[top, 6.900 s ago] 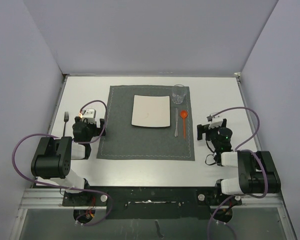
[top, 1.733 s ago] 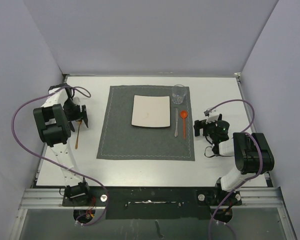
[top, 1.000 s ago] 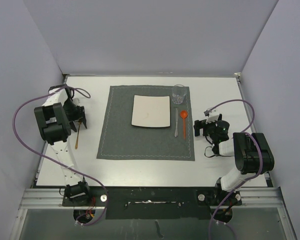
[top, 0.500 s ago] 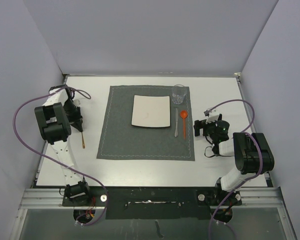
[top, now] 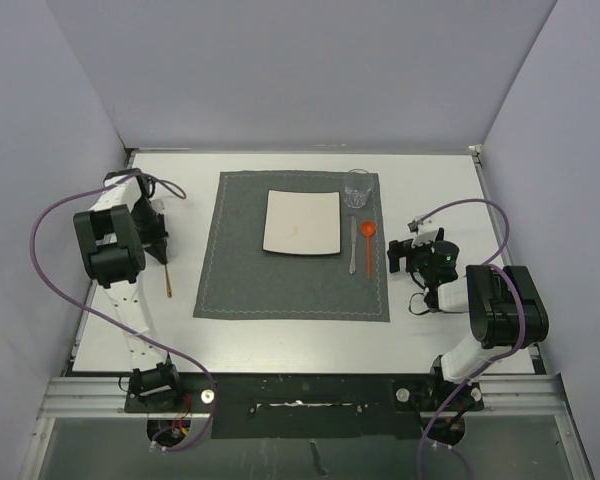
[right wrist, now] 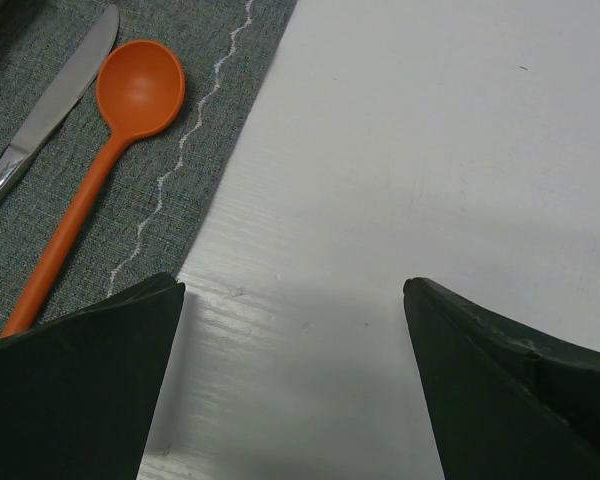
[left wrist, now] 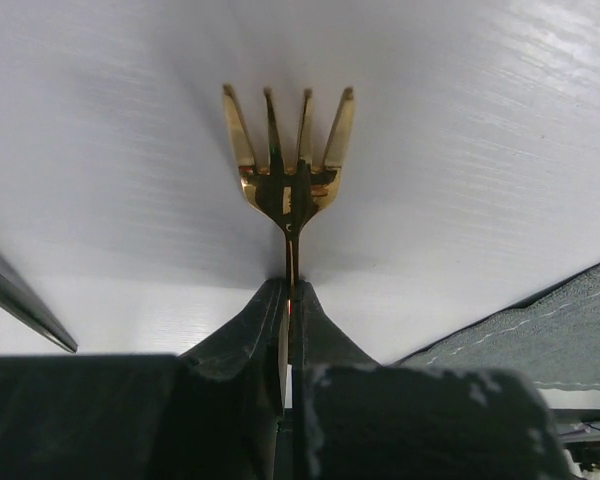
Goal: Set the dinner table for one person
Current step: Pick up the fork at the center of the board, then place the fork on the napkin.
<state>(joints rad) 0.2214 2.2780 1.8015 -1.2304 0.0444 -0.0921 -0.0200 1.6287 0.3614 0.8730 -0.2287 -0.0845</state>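
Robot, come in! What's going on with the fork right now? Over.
Left tool shut on fork handle. Right tool open, empty, over dinner table beside placemat. Fork left of placemat, not on it. Nothing between them.

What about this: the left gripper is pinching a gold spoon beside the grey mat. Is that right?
No. The left gripper is pinching a gold fork, not a spoon, beside the grey mat. The left wrist view shows its four prongs.
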